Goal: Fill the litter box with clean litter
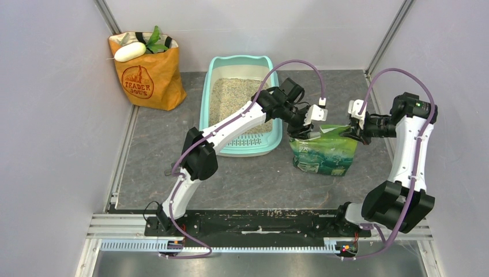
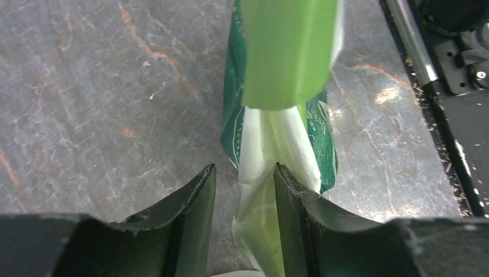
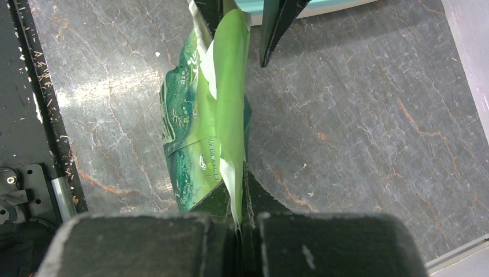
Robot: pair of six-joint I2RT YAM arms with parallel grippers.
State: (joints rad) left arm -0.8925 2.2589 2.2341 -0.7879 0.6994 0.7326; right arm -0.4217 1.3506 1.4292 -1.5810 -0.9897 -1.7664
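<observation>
The green bag (image 1: 326, 153) is held upright on the surface (image 1: 242, 179), likely against spilling. Its top is pinched tight by the right claw (image 3: 237, 199) and loosely straddled by the half-parted left claw (image 2: 243, 170). Litter (image 1: 233, 95) is seen in the litter box (image 1: 239, 59) alongside.

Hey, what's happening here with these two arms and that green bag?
Two robot arms are working on a green printed plastic bag that stands on the grey table beside the mint-teal plastic litter box. The right arm has its jaws shut on one end of the bag's top edge. The left arm has its jaws parted, with the other end of the bag's top between them but not clamped. The box already holds a layer of beige-tan litter granules; nothing is pouring.
</observation>
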